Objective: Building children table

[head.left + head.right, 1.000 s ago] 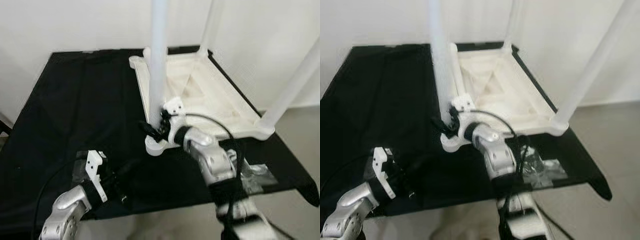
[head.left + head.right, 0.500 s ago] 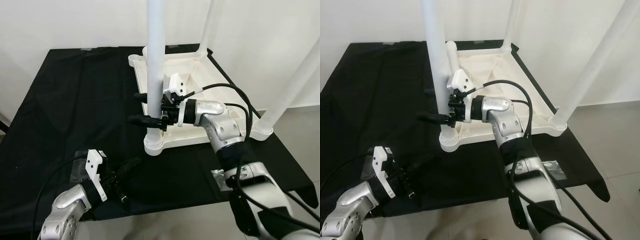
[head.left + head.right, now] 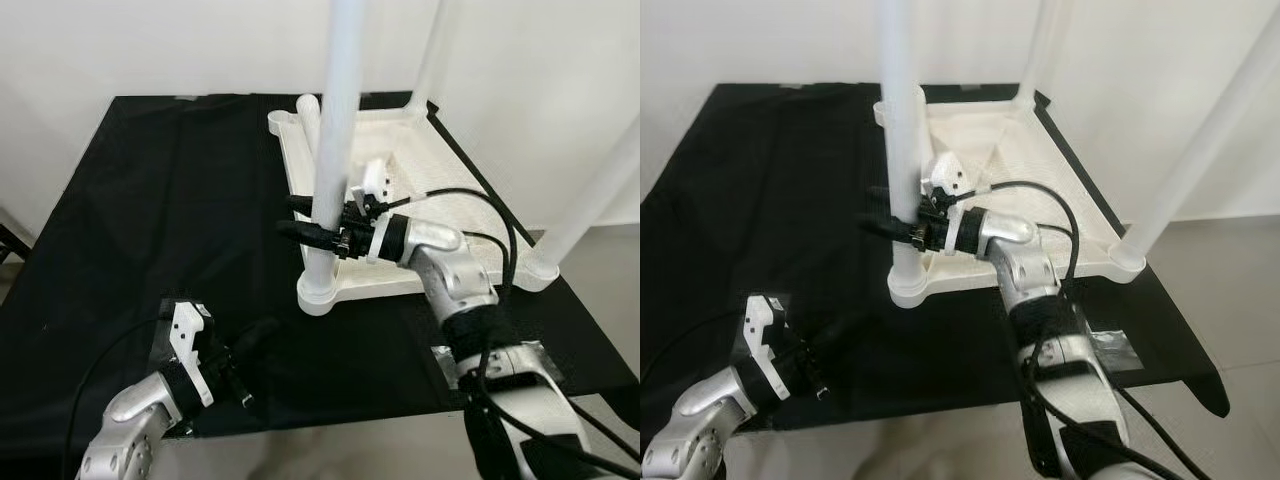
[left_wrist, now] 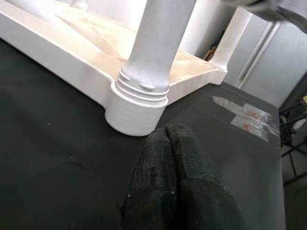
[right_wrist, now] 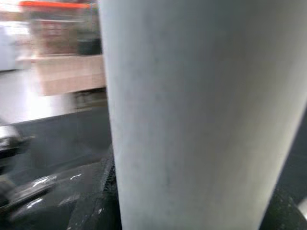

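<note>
Upside-down white plastic children's table top (image 3: 430,180) lies on a black cloth-covered table (image 3: 150,200), sitting toward the right-far part of the cloth, underside ribs facing up. White legs stand upright from its corner sockets: near-left leg (image 3: 330,150) in the near-left corner socket (image 3: 320,292), near-right leg (image 3: 590,200) at the near-right corner, far-right leg (image 3: 432,50) at the far-right corner; a loose leg lies along the left side, its end by the far-left corner. Right gripper (image 3: 315,222) reaches in from the right, arm bent over the table top's near edge, its two black fingers (image 3: 300,232) straddling the near-left leg a bit above the socket, one finger on each side of the tube; fingers look clamped on the leg, and the right wrist view has the white tube (image 5: 201,115) right up against the camera with black finger bits at the edges. Black cable (image 3: 480,215) loops from the right wrist over the table top. Left gripper (image 3: 250,345) sits low at the near-left over the cloth, well apart from the leg and pointing toward the near-left socket; in the left wrist view its fingertips (image 4: 168,158) are pressed together with nothing between them, socket with threaded collar (image 4: 141,96) just beyond. Crumpled clear plastic (image 3: 1110,345) lies on the cloth at the near-right, beside the right arm. White wall (image 3: 150,40) behind, grey floor (image 3: 610,270) to the right.
</note>
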Robot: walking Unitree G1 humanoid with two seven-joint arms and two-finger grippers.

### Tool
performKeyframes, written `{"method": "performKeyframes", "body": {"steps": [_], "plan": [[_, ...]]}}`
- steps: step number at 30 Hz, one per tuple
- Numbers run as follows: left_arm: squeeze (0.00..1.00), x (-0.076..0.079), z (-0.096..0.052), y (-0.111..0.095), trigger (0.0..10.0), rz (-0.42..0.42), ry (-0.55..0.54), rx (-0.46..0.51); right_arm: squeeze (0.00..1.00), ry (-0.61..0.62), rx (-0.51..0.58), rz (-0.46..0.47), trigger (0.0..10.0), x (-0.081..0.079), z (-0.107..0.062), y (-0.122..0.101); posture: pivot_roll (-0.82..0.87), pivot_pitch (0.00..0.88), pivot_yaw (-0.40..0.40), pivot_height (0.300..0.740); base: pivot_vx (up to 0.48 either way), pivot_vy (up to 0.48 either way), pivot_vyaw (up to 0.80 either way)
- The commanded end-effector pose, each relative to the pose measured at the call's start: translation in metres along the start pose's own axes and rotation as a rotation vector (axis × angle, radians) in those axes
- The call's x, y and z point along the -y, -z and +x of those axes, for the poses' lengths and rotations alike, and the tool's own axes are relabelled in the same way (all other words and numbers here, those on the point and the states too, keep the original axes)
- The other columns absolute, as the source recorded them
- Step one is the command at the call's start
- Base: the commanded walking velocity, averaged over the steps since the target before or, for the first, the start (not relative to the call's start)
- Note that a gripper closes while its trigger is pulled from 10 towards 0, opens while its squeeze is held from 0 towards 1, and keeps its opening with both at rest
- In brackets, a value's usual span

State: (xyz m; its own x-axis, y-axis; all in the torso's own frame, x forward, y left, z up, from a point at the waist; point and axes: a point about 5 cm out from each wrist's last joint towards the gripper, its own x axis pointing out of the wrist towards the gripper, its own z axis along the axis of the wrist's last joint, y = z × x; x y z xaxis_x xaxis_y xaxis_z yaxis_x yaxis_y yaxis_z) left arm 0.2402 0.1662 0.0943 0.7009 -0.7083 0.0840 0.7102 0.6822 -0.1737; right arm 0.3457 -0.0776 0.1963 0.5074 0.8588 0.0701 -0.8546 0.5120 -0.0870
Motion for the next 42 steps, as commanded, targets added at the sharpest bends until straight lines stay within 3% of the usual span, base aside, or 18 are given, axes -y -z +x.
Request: {"method": "performKeyframes", "body": {"steps": [1, 2, 3, 6, 10, 13, 14, 18, 19, 20, 21, 25, 29, 33, 34, 38, 41, 42], "plan": [[0.00, 0.000, 0.000, -0.002, 10.0, 0.006, 0.011, 0.000, 0.00, 0.191, -0.179, 0.070, 0.0, -0.005, -0.006, 0.042, 0.00, 0.085, -0.065, 0.740, 0.000, 0.000, 0.00], [0.00, 0.000, -0.001, -0.002, 10.0, 0.005, 0.012, 0.000, 0.00, 0.449, -0.235, 0.107, 0.0, -0.008, -0.010, 0.055, 0.00, 0.088, -0.060, 0.740, 0.000, 0.000, 0.00], [0.00, 0.000, -0.001, -0.002, 10.0, 0.005, 0.012, 0.000, 0.00, 0.449, -0.235, 0.107, 0.0, -0.008, -0.010, 0.055, 0.00, 0.088, -0.060, 0.740, 0.000, 0.000, 0.00], [0.00, -0.001, -0.001, -0.003, 10.0, 0.004, 0.013, 0.000, 0.00, 0.617, -0.287, 0.134, 0.0, -0.027, -0.017, 0.071, 0.01, 0.088, -0.053, 0.740, 0.000, 0.000, 0.00], [0.00, -0.002, 0.000, -0.002, 10.0, 0.007, 0.014, -0.003, 0.00, 0.587, -0.259, 0.114, 0.0, -0.032, -0.012, 0.070, 0.00, 0.078, -0.048, 0.740, 0.000, 0.000, 0.00], [0.00, -0.003, 0.000, -0.002, 10.0, 0.007, 0.015, -0.004, 0.00, 0.574, -0.239, 0.086, 0.0, -0.025, -0.006, 0.062, 0.01, 0.070, -0.058, 0.740, 0.000, 0.000, 0.00], [0.00, -0.003, 0.001, -0.002, 10.0, 0.010, 0.011, -0.001, 0.00, 0.542, -0.211, 0.064, 0.0, -0.019, 0.005, 0.051, 0.01, 0.066, -0.062, 0.740, 0.000, 0.000, 0.00], [0.00, -0.003, 0.001, -0.002, 10.0, 0.013, 0.007, 0.001, 0.00, 0.522, -0.210, 0.058, 0.2, -0.022, 0.010, 0.047, 0.01, 0.066, -0.063, 0.740, 0.000, 0.000, 0.00], [0.00, -0.003, 0.002, -0.002, 10.0, 0.014, 0.004, 0.004, 0.00, 0.407, -0.161, 0.078, 10.0, -0.026, 0.018, 0.035, 0.01, 0.065, -0.062, 0.740, 0.000, 0.000, 0.00], [0.00, -0.003, 0.002, -0.002, 10.0, 0.014, 0.004, 0.004, 0.00, 0.407, -0.161, 0.078, 10.0, -0.026, 0.018, 0.035, 0.01, 0.065, -0.062, 0.740, 0.000, 0.000, 0.00], [0.00, -0.003, 0.003, -0.002, 10.0, 0.012, 0.005, 0.005, 1.00, 0.285, -0.099, 0.098, 10.0, -0.026, 0.022, 0.023, 0.01, 0.064, -0.062, 0.740, 0.000, 0.000, 0.00], [0.00, -0.002, 0.005, -0.002, 10.0, 0.009, 0.009, 0.006, 1.00, 0.064, 0.006, 0.072, 10.0, -0.026, 0.024, -0.004, 0.01, 0.062, -0.064, 0.740, 0.000, 0.000, 0.00], [0.00, -0.002, 0.006, -0.001, 10.0, 0.007, 0.010, 0.008, 0.97, -0.232, 0.046, -0.058, 10.0, -0.023, 0.017, -0.031, 0.02, 0.058, -0.068, 0.740, 0.000, 0.000, 0.00], [0.00, -0.002, 0.007, -0.001, 10.0, 0.007, 0.010, 0.008, 0.97, -0.280, 0.039, -0.079, 10.0, -0.023, 0.016, -0.033, 0.02, 0.058, -0.068, 0.740, 0.000, 0.000, 0.00], [0.00, -0.002, 0.007, -0.001, 10.0, 0.008, 0.009, 0.009, 0.00, -0.378, 0.013, -0.102, 10.0, -0.023, 0.015, -0.033, 0.03, 0.055, -0.073, 0.740, 0.000, 0.000, 0.00], [0.00, -0.003, 0.008, 0.000, 10.0, 0.009, 0.007, 0.008, 0.00, -0.540, -0.049, -0.040, 10.0, -0.012, 0.019, -0.032, 0.05, 0.049, -0.071, 0.740, 0.000, 0.000, 0.00], [0.00, -0.003, 0.008, 0.000, 10.0, 0.009, 0.007, 0.006, 0.00, -0.524, -0.080, -0.004, 9.6, -0.004, 0.024, -0.025, 0.06, 0.048, -0.075, 0.740, 0.000, 0.000, 0.00], [0.00, -0.004, 0.008, 0.000, 10.0, 0.008, 0.007, 0.005, 0.00, -0.507, -0.095, 0.003, 4.5, -0.002, 0.026, -0.021, 0.06, 0.046, -0.074, 0.740, 0.000, 0.000, 0.00]]}}
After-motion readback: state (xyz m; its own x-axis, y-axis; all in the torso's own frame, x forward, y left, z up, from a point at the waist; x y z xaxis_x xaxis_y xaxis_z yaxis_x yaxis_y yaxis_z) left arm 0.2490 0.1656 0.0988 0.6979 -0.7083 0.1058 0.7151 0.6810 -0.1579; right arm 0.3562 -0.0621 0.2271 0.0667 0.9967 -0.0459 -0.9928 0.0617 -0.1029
